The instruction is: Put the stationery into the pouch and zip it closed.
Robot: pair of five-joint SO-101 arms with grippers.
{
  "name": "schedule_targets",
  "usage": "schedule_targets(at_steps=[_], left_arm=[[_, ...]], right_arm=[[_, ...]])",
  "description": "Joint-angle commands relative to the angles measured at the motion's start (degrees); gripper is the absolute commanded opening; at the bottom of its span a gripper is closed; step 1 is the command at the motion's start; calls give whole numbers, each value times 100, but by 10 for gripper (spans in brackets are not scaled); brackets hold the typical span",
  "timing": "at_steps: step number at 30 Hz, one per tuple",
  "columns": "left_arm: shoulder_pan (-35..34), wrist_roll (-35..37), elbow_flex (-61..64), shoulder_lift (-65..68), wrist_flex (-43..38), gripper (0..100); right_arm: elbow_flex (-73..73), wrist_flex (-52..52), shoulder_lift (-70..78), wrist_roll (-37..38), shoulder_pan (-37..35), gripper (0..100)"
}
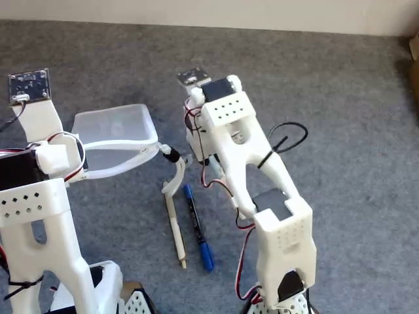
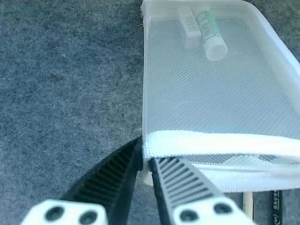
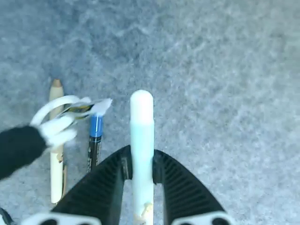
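Observation:
The translucent white pouch (image 1: 115, 134) is open with its mouth raised off the carpet, and my left gripper (image 2: 145, 157) is shut on the corner of its zipper edge (image 2: 220, 143). Inside the pouch (image 2: 211, 89) lie a green-and-white glue stick (image 2: 211, 35) and a small white stick (image 2: 187, 23). My right gripper (image 3: 141, 152) is shut on a white pen (image 3: 141, 126), held just off the pouch's mouth next to the black zipper pull (image 1: 169, 152). The held white pen (image 1: 173, 182) is about level above the carpet. A beige pencil (image 1: 175, 229) and a blue pen (image 1: 198, 230) lie side by side below it.
Grey carpet spreads around both arms, with open room to the right of the right arm (image 1: 262, 176). The left arm's white body (image 1: 39, 216) stands at the lower left. A pale strip of floor (image 1: 262, 13) runs along the far edge of the carpet.

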Motion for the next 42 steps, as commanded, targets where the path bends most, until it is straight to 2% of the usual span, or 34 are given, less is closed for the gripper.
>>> schedule_targets(at_steps=[1,10,19,34,42], left_arm=[[136,70,-198,-4,9,7],[567,62,-224,-92,35,7],[813,62,-163,-1270,-9,7],[813,62,-101,-752,-114,7],[813,62,-101,-725,-88,7]], right_arm=[[382,57,-796,44,-198,5],[2123,-734,-2396,70,-541,5],[3477,-1754,-4180,44,-549,5],[5226,-3037,-6958,44,-822,5],[5719,-3363,-8224,35,-1437,5]])
